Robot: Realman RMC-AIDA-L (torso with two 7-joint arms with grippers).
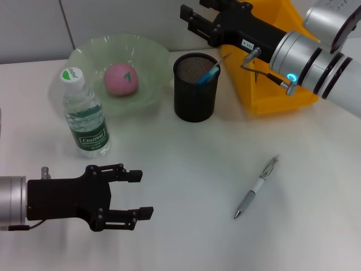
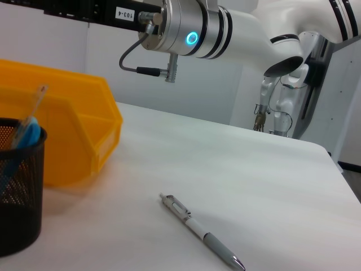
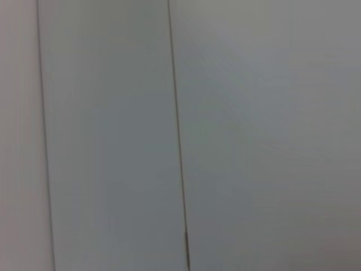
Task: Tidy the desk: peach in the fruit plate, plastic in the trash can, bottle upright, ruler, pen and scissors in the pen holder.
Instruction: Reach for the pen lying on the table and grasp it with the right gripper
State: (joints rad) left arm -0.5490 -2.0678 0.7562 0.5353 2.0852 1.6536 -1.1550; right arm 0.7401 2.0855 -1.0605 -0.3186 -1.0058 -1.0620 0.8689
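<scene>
Black mesh holder (image 1: 195, 87) held blue item; peach (image 1: 120, 78) in plate (image 1: 148, 53), bottle (image 1: 84, 113) upright. Pen (image 1: 256, 187) lay loose on desk. Left gripper (image 1: 133, 195) apart, low; right gripper (image 1: 192, 15) above holder, fingers unclear. Next, prob.: grasp pen.

The right wrist view shows only a plain, pale grey wall (image 3: 265, 130). Two thin, darker seams run across it, almost parallel to each other: one seam (image 3: 177, 135) near the middle of the picture and another seam (image 3: 44, 135) close to one edge. No gripper, no object and no desk can be seen in this view.
</scene>
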